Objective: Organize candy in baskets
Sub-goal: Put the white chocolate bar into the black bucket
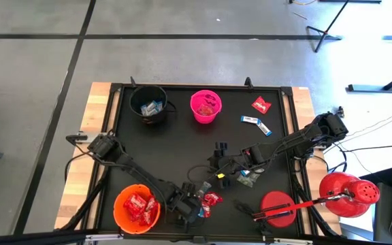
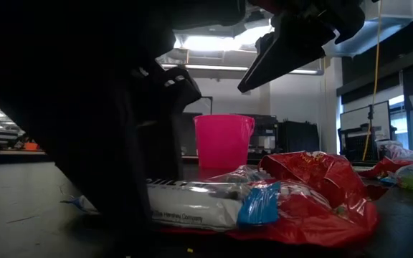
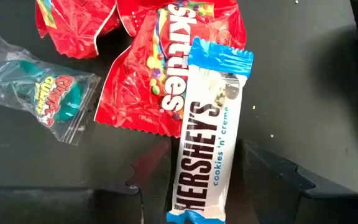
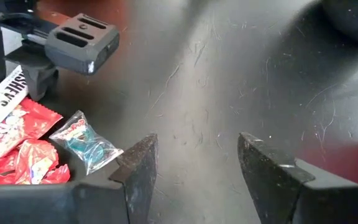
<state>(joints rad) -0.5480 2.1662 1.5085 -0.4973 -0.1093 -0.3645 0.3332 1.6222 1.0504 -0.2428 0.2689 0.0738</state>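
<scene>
My left gripper [image 3: 205,186] is low over the near middle of the table, open. Its fingers stand on either side of a blue-and-white Hershey's bar [image 3: 209,134]. That bar lies partly on a red Skittles packet [image 3: 160,68], beside a clear bag of green gummies [image 3: 39,93]. In the high view this pile [image 1: 209,199] sits right of the orange bucket [image 1: 136,207], which holds red packets. My right gripper [image 4: 194,168] hovers open over bare mat near the table's middle [image 1: 221,162]. The black bucket [image 1: 148,103] and pink bucket [image 1: 206,107] stand at the far edge. My left gripper has one finger [image 3: 157,183] on each side of the bar's lower end [image 3: 194,199], coming from above, across the bar. The bar lies flat on the table and the red packet. Whether the fingers touch it, I cannot tell.
Two blue-and-white bars [image 1: 256,124] and a red packet [image 1: 260,105] lie right of the pink bucket. A greenish wrapper [image 1: 247,179] lies under my right arm. A large red domed object [image 1: 349,194] and a red disc [image 1: 274,204] sit at the near right.
</scene>
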